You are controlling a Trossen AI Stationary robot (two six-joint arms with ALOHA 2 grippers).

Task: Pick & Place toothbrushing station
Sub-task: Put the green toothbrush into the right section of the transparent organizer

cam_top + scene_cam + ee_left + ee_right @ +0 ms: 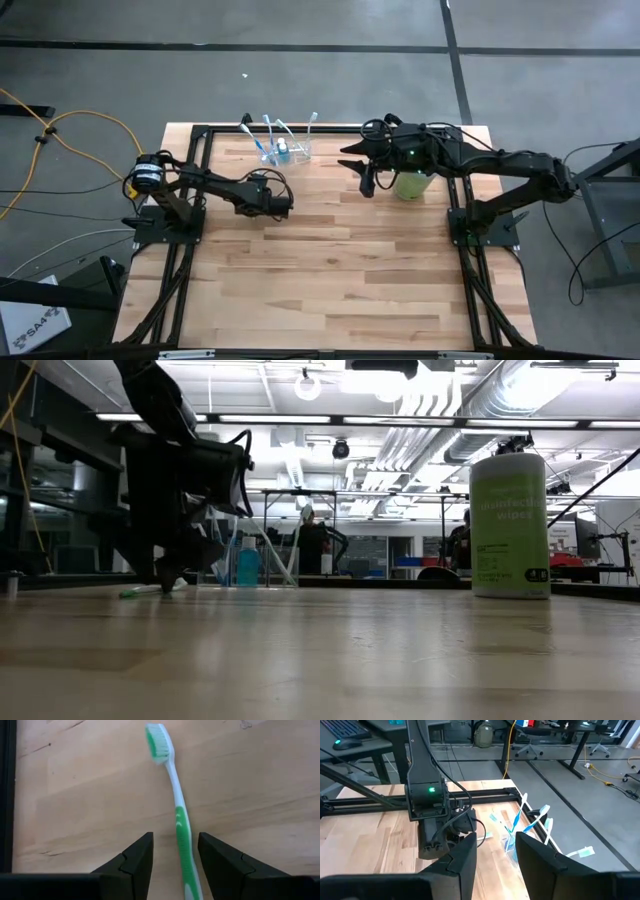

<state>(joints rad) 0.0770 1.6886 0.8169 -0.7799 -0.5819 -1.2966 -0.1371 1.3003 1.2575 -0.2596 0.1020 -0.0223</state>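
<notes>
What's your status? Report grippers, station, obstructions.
Left gripper open, low over a green toothbrush lying on the table. Right gripper open, empty, raised. Toothbrushing station at far edge, brushes in it. Nothing in the way.

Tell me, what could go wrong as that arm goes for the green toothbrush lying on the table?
The toothbrush is thin and lies flat between the left gripper's open fingers, a little off centre; the close might pinch it unevenly and tip or flick it. The fingertips may also scrape the table. Later, the clear holder already bristles with brushes, so dropping another in could knock them or shift the light holder.
</notes>
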